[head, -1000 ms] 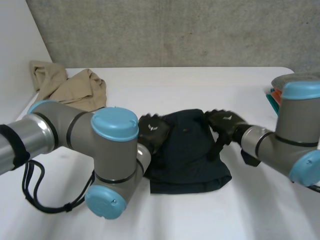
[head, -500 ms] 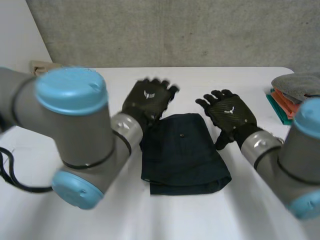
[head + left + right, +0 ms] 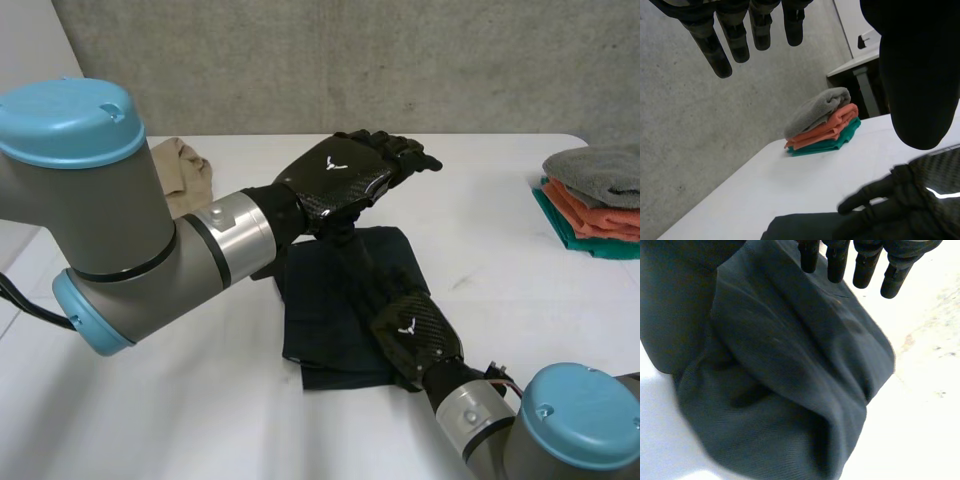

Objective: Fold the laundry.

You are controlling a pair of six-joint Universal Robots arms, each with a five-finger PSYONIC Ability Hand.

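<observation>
Left hand (image 3: 345,180): raised in the air above the far edge of the dark cloth (image 3: 335,290), palm turned down. In its wrist view its fingers (image 3: 715,50) are straight and spread a little, with the thumb standing apart from them. Wide open, holding nothing, touching nothing.

Right hand (image 3: 418,338): low over the near right corner of the dark cloth, back of the hand up. In its wrist view the fingers (image 3: 860,260) are straight and close together, tips reaching past the cloth's edge toward bare table (image 3: 500,250). No cloth pinched or curled round; the hand is open. Cannot tell if the palm rests on the fabric.

Dark cloth: folded into a rough rectangle, lying flat in the middle of the table with soft creases across its top layer.

Tan cloth (image 3: 182,172): crumpled, far left of the table, partly behind the left arm.

Pile of folded cloths (image 3: 595,195): grey on orange on green, at the right edge, well apart from both hands.
</observation>
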